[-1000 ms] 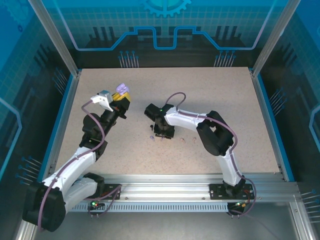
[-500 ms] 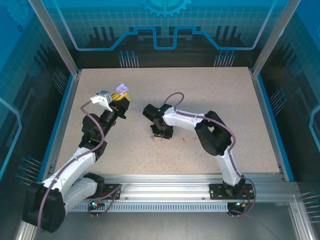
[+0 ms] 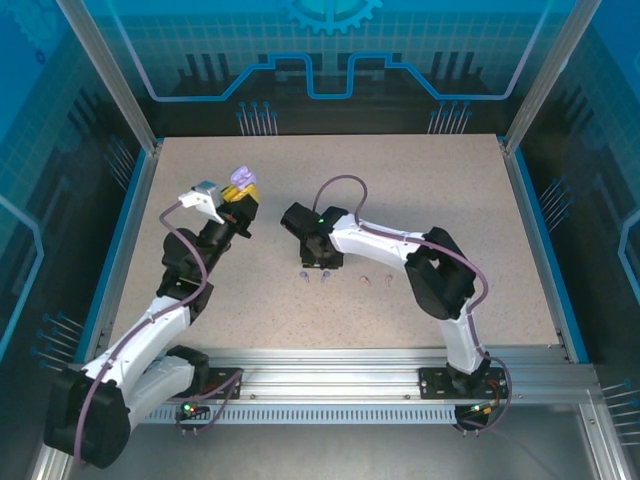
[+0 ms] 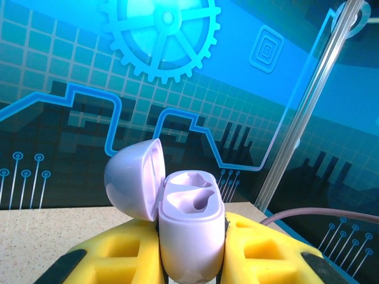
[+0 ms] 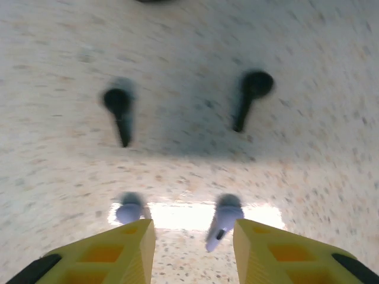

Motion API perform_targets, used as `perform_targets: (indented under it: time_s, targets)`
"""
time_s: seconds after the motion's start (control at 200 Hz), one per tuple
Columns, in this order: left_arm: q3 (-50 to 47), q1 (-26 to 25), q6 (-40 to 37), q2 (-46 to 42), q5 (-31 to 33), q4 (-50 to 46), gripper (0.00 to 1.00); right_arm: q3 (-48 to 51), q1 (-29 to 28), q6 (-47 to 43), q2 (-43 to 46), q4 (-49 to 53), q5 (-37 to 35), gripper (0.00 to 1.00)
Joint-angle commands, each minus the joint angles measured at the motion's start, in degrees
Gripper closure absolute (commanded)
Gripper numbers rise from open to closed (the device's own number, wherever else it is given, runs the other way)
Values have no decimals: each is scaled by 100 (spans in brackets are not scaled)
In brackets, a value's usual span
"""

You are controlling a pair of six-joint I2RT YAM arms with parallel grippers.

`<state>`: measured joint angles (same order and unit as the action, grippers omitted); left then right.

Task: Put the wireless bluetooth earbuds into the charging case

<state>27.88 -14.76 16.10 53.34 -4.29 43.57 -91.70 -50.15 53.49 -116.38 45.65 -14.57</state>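
Lilac plastic meets your eye first: the small round lilac plastic charging case [image 4: 190, 236] is pinched between the yellow fingers [image 4: 121, 251] of your left gripper [image 4: 189, 260], which press on both of its sides. The left gripper holds the case up above the speckled beige tabletop [image 3: 430, 200], toward the far left part of it. The domed lid [image 4: 135, 184] of the case is swung open to one side, and two moulded hollows face upward. Your right gripper [image 5: 192, 236] hangs low over the middle of the tabletop, its yellow fingers [image 5: 266, 248] spread apart and closing on nothing. Two tiny lilac stemmed earbuds [image 5: 224, 228] lie on the surface just at its fingertips, one near each finger; the picture is blurred there, so you cannot tell if they touch. Two tiny black stemmed earbuds [image 5: 251, 97] lie a little farther, side by side and apart from each other. Two pale pink earbuds [image 3: 367, 279] lie just to the right of this gripper, very small from above.
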Motion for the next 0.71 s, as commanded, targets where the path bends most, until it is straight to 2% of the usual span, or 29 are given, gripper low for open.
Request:
perform_targets:
  time_s: [0.0,0.155,0.245,0.535,0.7]
  targets:
    - [-4,-18,-192,-203,86,54,100,276,-65,-1249,280,-763,186,60]
    - [60,-14,-261,-343,56,-73,100,486,-41,-2230,319,-1429,763,62]
    - [103,-18,-300,-392,-13,-145,100,355,-41,-2609,169,-1409,1019,62]
    - [329,-13,-429,-483,-102,-392,100,-100,-45,-2841,-478,-831,1300,64]
    - [401,-18,-467,-483,-134,-448,100,-245,-55,-2763,-683,-530,1163,65]
